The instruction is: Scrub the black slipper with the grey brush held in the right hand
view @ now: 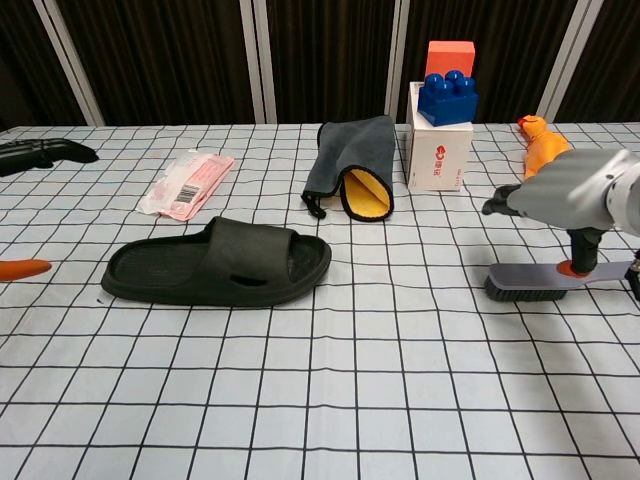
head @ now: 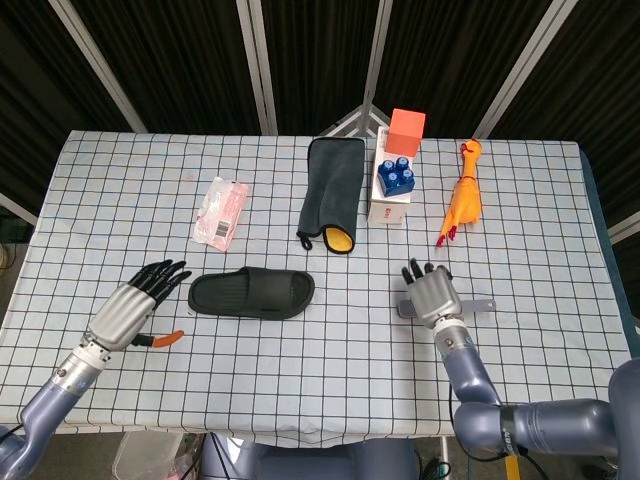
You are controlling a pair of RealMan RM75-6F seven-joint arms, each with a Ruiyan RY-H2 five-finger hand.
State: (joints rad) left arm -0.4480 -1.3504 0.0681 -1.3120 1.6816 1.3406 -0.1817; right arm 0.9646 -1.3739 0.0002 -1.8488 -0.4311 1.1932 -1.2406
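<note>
The black slipper (head: 250,293) (view: 215,265) lies flat left of the table's middle, toe to the right. The grey brush (head: 480,304) (view: 530,288) lies bristles down on the cloth at the right. My right hand (head: 432,292) (view: 575,200) hovers over the brush with its fingers spread. Only its orange-tipped thumb reaches down to the brush's back, and it grips nothing. My left hand (head: 130,305) (view: 40,153) is open, a short way left of the slipper's heel, with its fingers stretched flat.
A pink packet (head: 221,210) lies behind the slipper. A grey cloth with a yellow patch (head: 333,190), a white box topped by a blue brick (head: 392,190), an orange block (head: 406,128) and a rubber chicken (head: 463,200) stand at the back.
</note>
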